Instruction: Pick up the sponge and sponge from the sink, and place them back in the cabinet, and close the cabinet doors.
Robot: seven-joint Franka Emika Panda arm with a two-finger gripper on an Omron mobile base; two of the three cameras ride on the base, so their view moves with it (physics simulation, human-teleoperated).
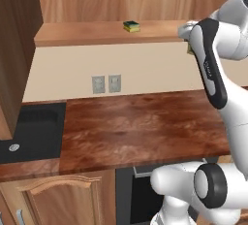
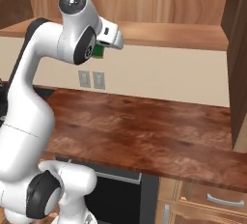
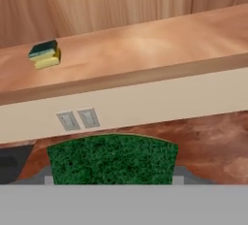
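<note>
One sponge (image 1: pixel 131 26), dark green over yellow, lies on the bottom shelf of the open cabinet (image 1: pixel 82 34); the hand view has it at upper left (image 3: pixel 44 55). My gripper (image 3: pixel 112 174) is shut on the second sponge (image 3: pixel 112 157), whose green face hides the fingertips. That held sponge (image 2: pixel 99 50) peeks out under the hand, just in front of the shelf's front edge and a little below it. The black sink (image 1: pixel 34 127) lies at the counter's left end. The cabinet doors stand open at the left (image 1: pixel 14 49) and at the right (image 2: pixel 236 54).
A brown wooden counter (image 1: pixel 145 122) runs below the shelf. Two wall outlets (image 1: pixel 106 83) sit on the cream backsplash. Lower cabinets with arched doors (image 1: pixel 58 200) and a dark oven front (image 1: pixel 140 195) are beneath the counter.
</note>
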